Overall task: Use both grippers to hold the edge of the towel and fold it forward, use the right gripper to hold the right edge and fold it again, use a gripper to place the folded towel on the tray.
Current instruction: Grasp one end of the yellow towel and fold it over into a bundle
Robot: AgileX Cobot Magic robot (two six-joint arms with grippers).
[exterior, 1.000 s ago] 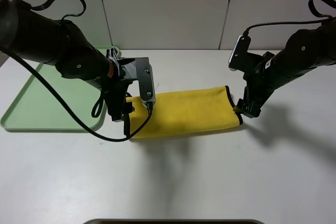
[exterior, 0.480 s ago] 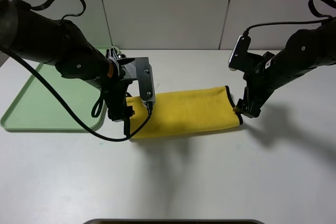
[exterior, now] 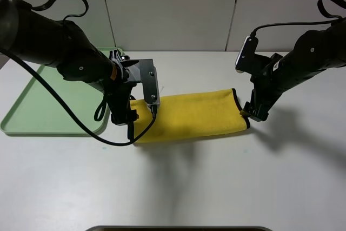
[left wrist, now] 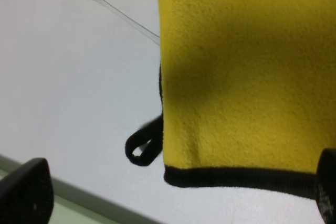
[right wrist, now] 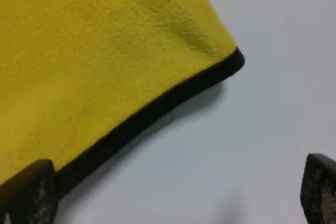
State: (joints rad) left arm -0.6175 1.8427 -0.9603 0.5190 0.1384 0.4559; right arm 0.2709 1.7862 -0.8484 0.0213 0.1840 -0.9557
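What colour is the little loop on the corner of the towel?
Black. The loop on the yellow towel shows best in the left wrist view.

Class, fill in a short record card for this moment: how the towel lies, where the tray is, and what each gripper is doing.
towel: folded into a long strip, flat on the white table, not on the tray
corner loop: sticks out at the towel's left end
tray: on the table's left side, apart from the towel
left gripper: open, at the towel's left end, holding nothing
right gripper: open, at the towel's right end, holding nothing
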